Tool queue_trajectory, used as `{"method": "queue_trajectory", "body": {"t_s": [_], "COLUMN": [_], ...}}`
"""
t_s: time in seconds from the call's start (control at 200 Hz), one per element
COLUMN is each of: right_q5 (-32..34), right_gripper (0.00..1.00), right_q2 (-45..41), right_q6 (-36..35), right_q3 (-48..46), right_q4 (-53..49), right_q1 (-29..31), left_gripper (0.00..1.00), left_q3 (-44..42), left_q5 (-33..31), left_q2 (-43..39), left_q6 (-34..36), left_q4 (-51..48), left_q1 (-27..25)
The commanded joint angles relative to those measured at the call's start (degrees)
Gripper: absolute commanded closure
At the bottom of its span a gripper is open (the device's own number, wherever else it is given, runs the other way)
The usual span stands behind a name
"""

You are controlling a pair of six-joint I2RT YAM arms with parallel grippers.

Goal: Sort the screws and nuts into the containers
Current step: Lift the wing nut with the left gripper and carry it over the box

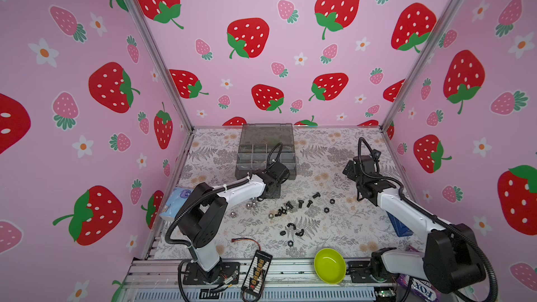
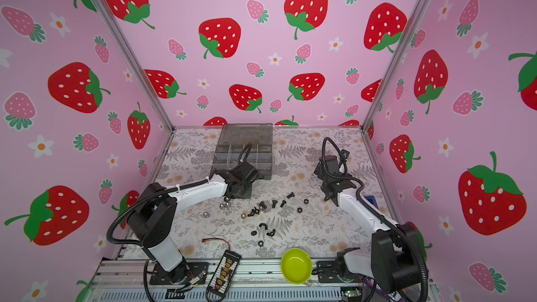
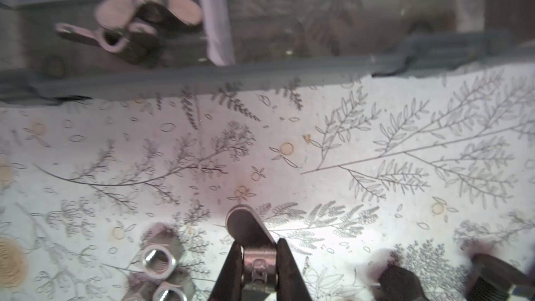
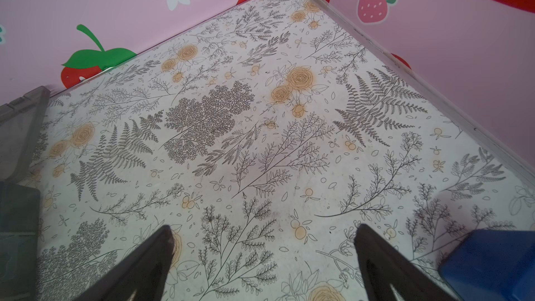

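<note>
A shiny silver metal wing nut [image 3: 246, 224] is pinched between the dark fingers of the left pincer [image 3: 258, 246]. It is gripped across its threaded body, so that one flat wing sticks out ahead of the fingertips. That hold is judged deliberate: the body offers firm faces to clamp, whereas a wing would be likely to twist. The nut appears to be clear of the table.

Straight ahead of this pincer stands the near wall of the translucent smoky-grey plastic organizer box [image 3: 202, 81]. Behind that wall two more silver wing nuts [image 3: 130, 24] lie in one compartment, so the pinched nut is probably meant to be put with them.

Just beside the pincer, silver hexagonal nuts [image 3: 160, 257] lie on the fern-printed table [image 3: 376, 140] on one side and stubby black screws [image 3: 401, 283] on the other, not yet sorted.

The right pincer [image 4: 265, 229] is spread wide and empty above bare table, well apart from the hardware, presumably parked out of the way.
</note>
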Motion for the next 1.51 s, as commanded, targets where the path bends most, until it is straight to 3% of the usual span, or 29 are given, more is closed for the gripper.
{"method": "queue_trajectory", "body": {"t_s": [0.0, 0.26, 0.48, 0.895, 1.501], "right_q5": [0.41, 0.06, 0.05, 0.48, 0.82], "right_gripper": [0.00, 0.00, 0.00, 0.00, 0.00], "right_q2": [-0.51, -0.44, -0.28, -0.45, -1.46], "right_q6": [0.27, 0.36, 0.42, 0.44, 0.27], "right_q3": [-0.62, -0.62, -0.53, -0.36, 0.36], "right_q4": [0.43, 0.55, 0.49, -0.16, -0.98], "right_q1": [0.21, 0.19, 0.19, 0.19, 0.19], "left_gripper": [0.89, 0.89, 0.90, 0.91, 0.90], "left_q3": [2.55, 5.98, 10.08, 18.42, 19.25], "left_q5": [-3.74, -0.70, 1.25, 5.30, 12.00], "left_q2": [-2.61, -3.49, 0.23, 9.16, 12.62], "left_q6": [4.18, 19.01, 25.84, 27.73, 30.50], "left_q4": [-1.72, 1.02, 1.72, 1.48, 0.85], "left_q1": [3.33, 12.59, 15.89, 16.61, 16.54]}}
